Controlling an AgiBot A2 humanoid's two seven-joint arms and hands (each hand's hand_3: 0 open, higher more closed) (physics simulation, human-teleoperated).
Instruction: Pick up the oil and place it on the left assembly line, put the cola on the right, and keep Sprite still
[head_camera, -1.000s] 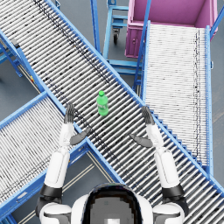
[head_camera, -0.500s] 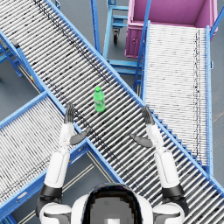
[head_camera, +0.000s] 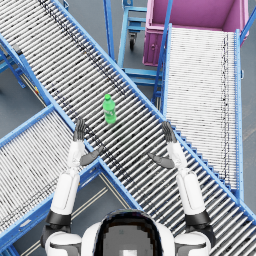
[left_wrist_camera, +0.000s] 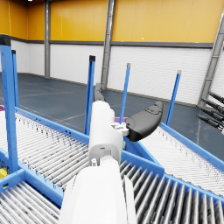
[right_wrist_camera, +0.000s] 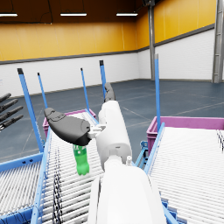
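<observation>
The left hand (head_camera: 81, 145) is wide open, with fingers straight and thumb spread, and it holds nothing. It is above the near edge of the middle conveyor (head_camera: 65, 65). The right hand (head_camera: 168, 147) has the same pose, open wide and touching nothing, above the same rollers. The green Sprite bottle (head_camera: 109, 109) stands upright on this conveyor, at 1 o'clock from the left hand and at 10 o'clock from the right hand, apart from both. A pink bin (head_camera: 200, 20) is at 1 o'clock, behind the right conveyor (head_camera: 200, 100).
</observation>
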